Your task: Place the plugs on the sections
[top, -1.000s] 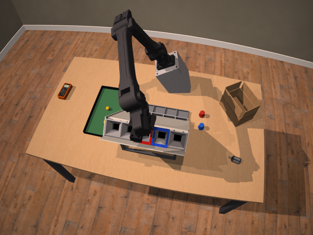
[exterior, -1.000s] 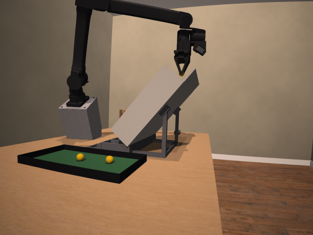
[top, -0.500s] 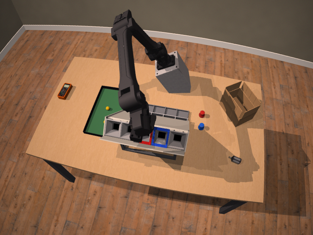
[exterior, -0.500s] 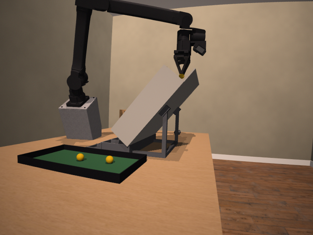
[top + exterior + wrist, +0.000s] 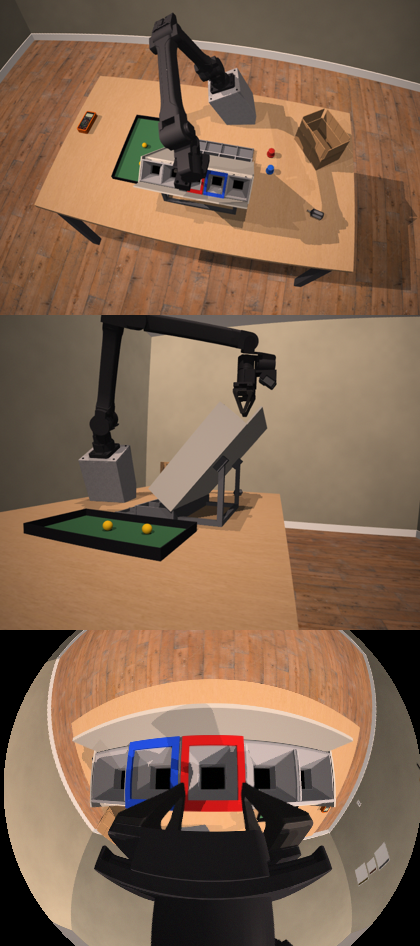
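Pointing down above the red-banded funnel (image 5: pixel 196 190) (image 5: pixel 212 805), my gripper (image 5: pixel 244 415) (image 5: pixel 213 786) holds its fingers apart with nothing between them; the red plug (image 5: pixel 270 152) and blue plug (image 5: pixel 270 169) stand on the table (image 5: pixel 135 217) (image 5: pixel 217 586) (image 5: pixel 215 692), well off to one side.

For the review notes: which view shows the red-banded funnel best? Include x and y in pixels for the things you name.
The wrist view: the red-banded funnel (image 5: pixel 195 191) (image 5: pixel 212 806) shows its whole band and dark hole there. The top view shows only part of the band, the arm covering the rest; in the exterior view the housing hides it.
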Controlling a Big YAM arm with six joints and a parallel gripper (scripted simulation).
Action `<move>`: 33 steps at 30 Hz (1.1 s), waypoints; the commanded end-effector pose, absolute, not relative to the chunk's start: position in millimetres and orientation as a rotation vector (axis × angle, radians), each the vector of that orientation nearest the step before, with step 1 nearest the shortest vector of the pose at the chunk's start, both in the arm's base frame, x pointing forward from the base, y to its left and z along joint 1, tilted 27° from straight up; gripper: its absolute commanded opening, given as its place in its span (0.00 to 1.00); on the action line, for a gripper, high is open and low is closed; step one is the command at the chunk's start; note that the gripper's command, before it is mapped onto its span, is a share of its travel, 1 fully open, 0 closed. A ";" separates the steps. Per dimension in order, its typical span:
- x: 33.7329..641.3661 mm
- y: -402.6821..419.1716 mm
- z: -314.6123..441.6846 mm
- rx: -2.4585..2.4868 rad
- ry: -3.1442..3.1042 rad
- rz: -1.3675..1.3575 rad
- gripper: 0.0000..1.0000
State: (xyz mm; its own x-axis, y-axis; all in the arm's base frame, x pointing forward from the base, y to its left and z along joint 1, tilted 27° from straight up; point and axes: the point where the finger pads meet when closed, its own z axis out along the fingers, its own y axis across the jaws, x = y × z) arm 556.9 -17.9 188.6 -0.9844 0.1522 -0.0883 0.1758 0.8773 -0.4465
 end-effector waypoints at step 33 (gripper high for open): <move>572.1 -17.6 216.7 0.266 2.928 -0.685 0.56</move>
